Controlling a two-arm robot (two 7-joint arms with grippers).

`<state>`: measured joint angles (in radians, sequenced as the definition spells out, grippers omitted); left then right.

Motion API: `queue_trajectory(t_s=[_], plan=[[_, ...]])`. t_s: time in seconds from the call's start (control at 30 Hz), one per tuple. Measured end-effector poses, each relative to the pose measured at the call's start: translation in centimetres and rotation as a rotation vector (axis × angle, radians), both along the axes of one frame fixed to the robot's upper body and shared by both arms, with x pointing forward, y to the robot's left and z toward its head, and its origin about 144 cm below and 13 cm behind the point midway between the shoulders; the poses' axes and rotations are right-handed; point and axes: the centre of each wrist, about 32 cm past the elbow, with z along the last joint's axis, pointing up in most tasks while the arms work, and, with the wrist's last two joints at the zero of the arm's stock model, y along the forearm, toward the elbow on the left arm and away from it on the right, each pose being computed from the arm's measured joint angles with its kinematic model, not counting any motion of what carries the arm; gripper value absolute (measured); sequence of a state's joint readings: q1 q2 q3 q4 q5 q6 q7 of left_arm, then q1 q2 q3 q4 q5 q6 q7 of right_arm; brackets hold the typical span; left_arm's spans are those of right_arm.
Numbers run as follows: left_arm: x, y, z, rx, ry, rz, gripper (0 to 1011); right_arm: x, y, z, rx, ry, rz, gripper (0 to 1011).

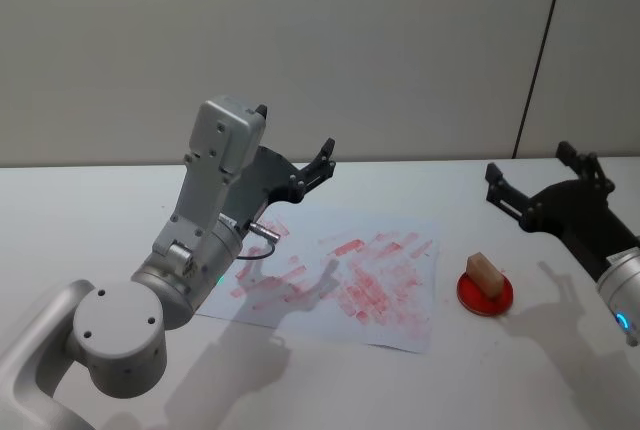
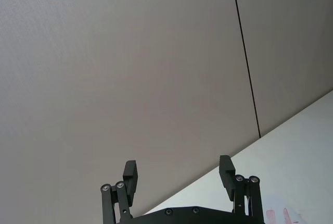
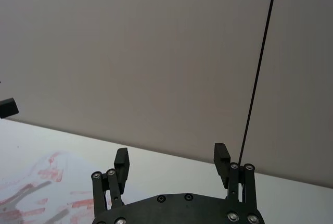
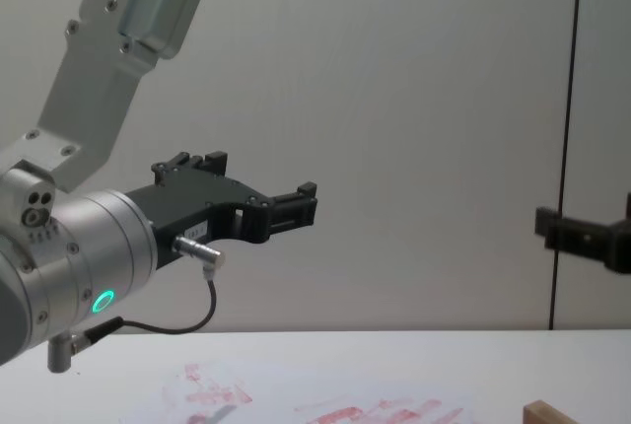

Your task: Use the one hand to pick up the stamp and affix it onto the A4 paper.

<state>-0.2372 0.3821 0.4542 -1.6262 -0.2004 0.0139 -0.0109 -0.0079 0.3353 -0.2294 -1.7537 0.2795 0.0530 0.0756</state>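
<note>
The stamp (image 1: 485, 271), a small light-brown wooden block, stands on a round red pad (image 1: 485, 295) to the right of the A4 paper (image 1: 340, 275), which lies flat and is covered in smudgy red prints. My right gripper (image 1: 528, 160), the hand with the blue-lit ring, hangs open and empty in the air behind and to the right of the stamp, apart from it. The right wrist view shows its fingers spread (image 3: 170, 151) and a corner of the paper (image 3: 47, 182). My left gripper (image 1: 296, 126), green-lit, is raised open over the paper's far left part.
The white table (image 1: 560, 370) runs back to a grey wall (image 1: 400, 40) with a dark vertical seam. The large left arm (image 1: 190, 250) rises over the paper's left edge. Bare tabletop lies in front of the paper and the pad.
</note>
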Motion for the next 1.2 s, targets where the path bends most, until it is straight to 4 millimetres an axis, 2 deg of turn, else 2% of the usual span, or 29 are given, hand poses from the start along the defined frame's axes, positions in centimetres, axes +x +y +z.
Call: queue_trajectory(t_s=[0.93, 1.2], plan=[[0.00, 0.00, 0.00, 0.000, 0.000, 0.000, 1001, -0.20, -0.04, 0.25, 0.015, -0.023, -0.006, 1001], [0.00, 0.00, 0.00, 0.000, 0.000, 0.000, 1001, -0.26, -0.64, 0.52, 0.029, 0.000, 0.005, 1001]])
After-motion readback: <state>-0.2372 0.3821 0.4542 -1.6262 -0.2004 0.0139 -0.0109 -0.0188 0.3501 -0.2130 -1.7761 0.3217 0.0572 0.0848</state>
